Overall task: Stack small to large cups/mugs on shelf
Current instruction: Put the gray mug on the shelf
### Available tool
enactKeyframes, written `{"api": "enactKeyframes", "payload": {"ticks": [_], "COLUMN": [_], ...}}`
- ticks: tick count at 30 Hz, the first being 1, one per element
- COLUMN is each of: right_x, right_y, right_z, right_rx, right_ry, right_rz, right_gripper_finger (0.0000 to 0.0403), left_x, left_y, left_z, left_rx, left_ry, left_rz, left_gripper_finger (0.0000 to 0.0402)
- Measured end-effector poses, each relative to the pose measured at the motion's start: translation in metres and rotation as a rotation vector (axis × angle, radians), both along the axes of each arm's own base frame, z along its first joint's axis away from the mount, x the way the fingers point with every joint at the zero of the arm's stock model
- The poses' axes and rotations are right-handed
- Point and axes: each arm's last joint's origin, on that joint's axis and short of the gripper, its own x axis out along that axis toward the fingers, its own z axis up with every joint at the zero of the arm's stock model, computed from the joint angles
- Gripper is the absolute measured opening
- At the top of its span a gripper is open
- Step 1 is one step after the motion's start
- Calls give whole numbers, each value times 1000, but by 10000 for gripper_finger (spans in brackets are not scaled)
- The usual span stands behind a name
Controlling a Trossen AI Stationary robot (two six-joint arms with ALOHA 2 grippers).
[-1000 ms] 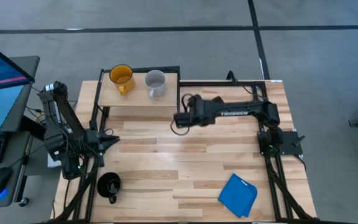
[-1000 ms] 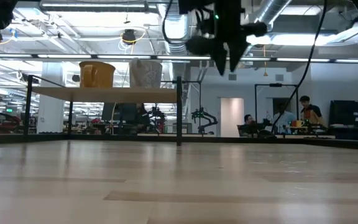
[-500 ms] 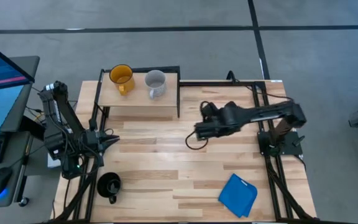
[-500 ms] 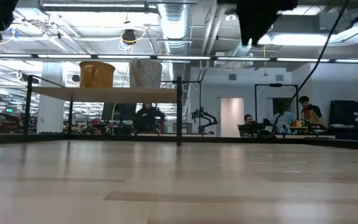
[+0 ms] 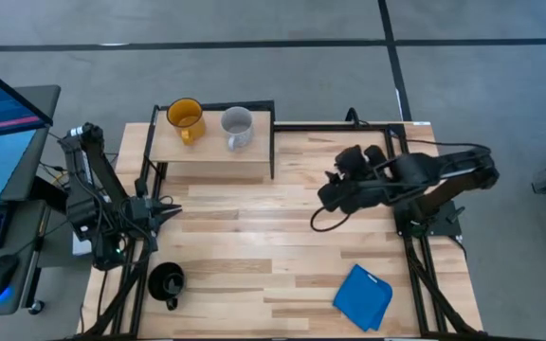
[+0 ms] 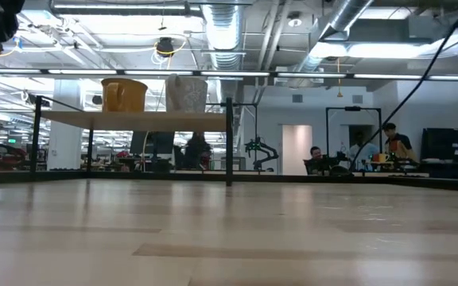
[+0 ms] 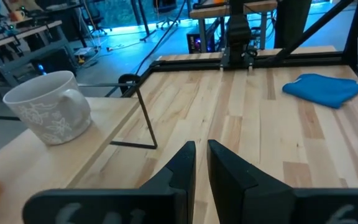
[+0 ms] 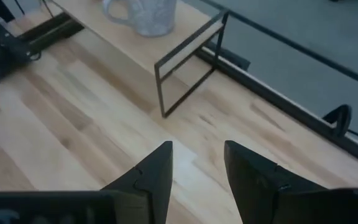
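My right gripper [image 5: 322, 196] hangs over the middle of the slatted wooden tabletop [image 5: 254, 246], fingers spread and holding nothing. My left gripper [image 5: 164, 210] waits at the table's left edge, fingers pressed together and empty.

Task items:
- Yellow-orange handled mug [image 5: 185, 117]: on the raised light-wood shelf with black metal frame [image 5: 207, 152], left part.
- Pale grey-white handled mug [image 5: 237, 127]: on the same shelf, just beside the yellow one, apart from it.
- Glossy black handled mug [image 5: 166, 282]: on the tabletop near the front left corner, well apart from the shelf.

Hazards:
- The black mug sits close to the left arm's base and frame; a right-arm reach across may crowd that arm.
- Its glossy wall and side handle could let it slip or rotate in a shallow grip.
- Bringing it to the shelf risks knocking the grey-white mug, which stands near the shelf's right end.

Limits of view: the low view shows neither gripper nor the black mug. Which mug is smallest is hard to judge from above; the two on the shelf look about alike. A folded blue cloth [image 5: 363, 296] lies front right.
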Motion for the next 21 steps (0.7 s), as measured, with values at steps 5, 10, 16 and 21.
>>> {"api": "enactKeyframes", "payload": {"ticks": [5,10,16,21], "right_x": [-9,-26,-52,-76], "right_y": [-3,-9,-23,-39], "right_z": [-21,-56,-93,-111], "right_rx": [-18,6,20,5], "right_ry": [-67,-202,-335,-452], "right_rz": [47,114,281,470], "right_gripper_finger": [169,169,169,169], "left_x": [0,-1,0,0], "left_y": [1,2,2,4], "left_z": [1,1,3,6], "left_rx": [-6,-3,18,63], "left_ry": [-3,-7,-89,-180], "left_rz": [0,2,26,60], "left_gripper_finger": [32,32,32,32]}}
